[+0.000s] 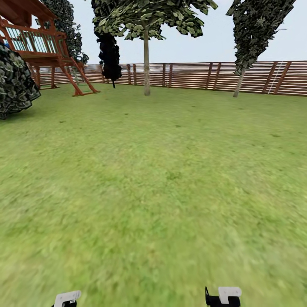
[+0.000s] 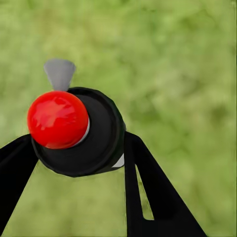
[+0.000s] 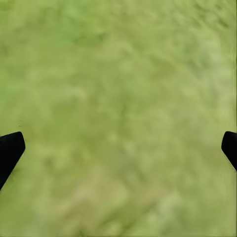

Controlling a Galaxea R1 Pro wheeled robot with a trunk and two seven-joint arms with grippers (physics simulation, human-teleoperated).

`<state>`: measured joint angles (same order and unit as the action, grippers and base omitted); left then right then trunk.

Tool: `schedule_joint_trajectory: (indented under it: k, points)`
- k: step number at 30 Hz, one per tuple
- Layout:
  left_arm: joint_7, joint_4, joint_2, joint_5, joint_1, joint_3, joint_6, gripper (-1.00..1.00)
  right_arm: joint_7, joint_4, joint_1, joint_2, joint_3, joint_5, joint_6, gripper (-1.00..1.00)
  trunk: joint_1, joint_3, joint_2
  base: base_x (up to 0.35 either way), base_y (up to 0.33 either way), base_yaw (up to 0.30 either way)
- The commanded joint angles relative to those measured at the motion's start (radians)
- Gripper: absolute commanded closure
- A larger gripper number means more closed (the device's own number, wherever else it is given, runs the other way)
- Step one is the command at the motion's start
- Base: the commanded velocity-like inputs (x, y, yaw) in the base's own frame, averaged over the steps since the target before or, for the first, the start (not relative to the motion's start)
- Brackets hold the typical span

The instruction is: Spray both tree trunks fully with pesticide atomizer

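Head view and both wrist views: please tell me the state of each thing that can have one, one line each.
pesticide atomizer: held off the grass between the left end effector's fingers, red knob toward the camera.
left end effector: shut on the pesticide atomizer.
right end effector: open, holding nothing, over grass.
tree trunk: upright, far off by the fence.
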<state>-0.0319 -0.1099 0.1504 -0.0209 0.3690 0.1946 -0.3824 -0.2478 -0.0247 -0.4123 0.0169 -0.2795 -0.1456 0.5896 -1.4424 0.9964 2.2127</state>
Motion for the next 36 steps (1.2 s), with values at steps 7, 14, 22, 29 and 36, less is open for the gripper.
schedule_joint_trajectory:
  k: [7,14,22,29,36]
  points:
    - [-0.003,0.001,0.0,-0.002,0.001,0.006,-0.004,1.0,-0.002,0.0,0.0,0.0,-0.009,-0.009,0.002,-1.0,0.0,0.001,0.0,0.339,0.0,0.0]
    - [-0.003,0.001,0.0,-0.002,0.001,0.006,-0.004,1.0,-0.002,0.0,0.0,0.0,-0.009,-0.009,0.002,-1.0,0.0,0.001,0.0,0.339,0.0,0.0]
    - [-0.002,0.001,0.001,-0.001,0.001,0.006,-0.004,1.0,-0.002,0.0,0.0,0.0,-0.009,-0.009,0.002,-1.0,0.0,0.001,0.0,0.339,0.0,0.0]
    - [-0.002,0.001,0.0,-0.001,0.001,0.006,-0.004,1.0,-0.002,-0.003,0.0,0.0,-0.008,-0.011,0.003,-1.0,0.0,0.001,0.0,0.339,0.0,0.0]
    - [-0.002,0.001,-0.004,-0.002,0.001,0.005,-0.004,1.0,-0.003,-0.005,0.0,-0.002,-0.008,-0.014,0.003,-1.0,0.0,0.001,0.0,0.339,0.0,0.0]
